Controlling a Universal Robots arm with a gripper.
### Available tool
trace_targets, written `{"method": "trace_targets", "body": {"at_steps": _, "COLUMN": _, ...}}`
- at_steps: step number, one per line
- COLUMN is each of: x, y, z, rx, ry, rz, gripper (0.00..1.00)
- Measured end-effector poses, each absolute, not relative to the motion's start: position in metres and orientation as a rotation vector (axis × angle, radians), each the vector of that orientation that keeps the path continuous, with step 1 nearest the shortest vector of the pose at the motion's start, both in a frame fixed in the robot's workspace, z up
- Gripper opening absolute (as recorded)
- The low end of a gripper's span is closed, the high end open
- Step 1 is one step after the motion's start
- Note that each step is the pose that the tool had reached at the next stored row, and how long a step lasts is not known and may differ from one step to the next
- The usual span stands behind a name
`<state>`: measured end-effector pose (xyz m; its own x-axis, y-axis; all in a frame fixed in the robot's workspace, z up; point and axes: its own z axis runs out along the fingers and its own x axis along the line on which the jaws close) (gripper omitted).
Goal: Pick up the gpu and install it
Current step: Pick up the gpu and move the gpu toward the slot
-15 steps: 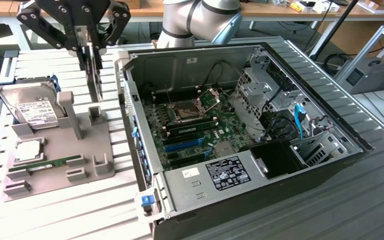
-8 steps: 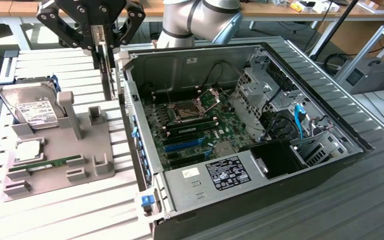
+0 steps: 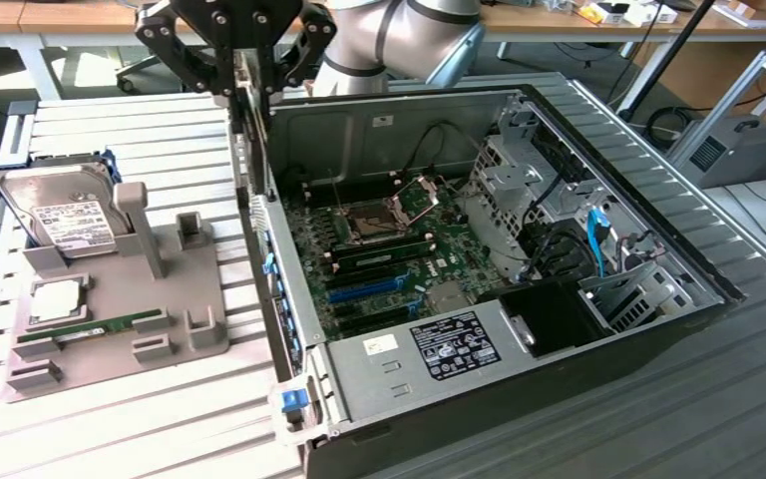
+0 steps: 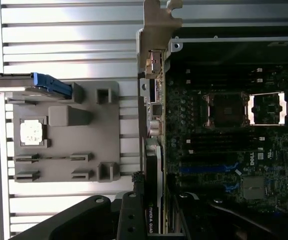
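Wrist view, black pincer point(image 4: 156, 202) seemingly clamped on thin dark gpu point(image 4: 152, 150), silver bracket point(image 4: 157, 30), near open case point(image 3: 356, 135).

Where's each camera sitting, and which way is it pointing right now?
Exterior: off the arm, high up, looking down on the open case and tray; arm and claw show.
Wrist: on the wrist, looking down along the held gpu to the motherboard; claw shows.
Shared: case, tray, gpu, claw.
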<state>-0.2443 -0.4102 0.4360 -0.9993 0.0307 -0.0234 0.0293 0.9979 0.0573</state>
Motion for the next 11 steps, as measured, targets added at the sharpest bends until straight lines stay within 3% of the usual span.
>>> {"method": "trace_targets", "body": {"at_steps": 11, "x": -0.192, "y": -0.410, "z": 0.436, "rx": 0.047, "ry": 3.116, "rz": 0.089, "gripper": 0.27}}
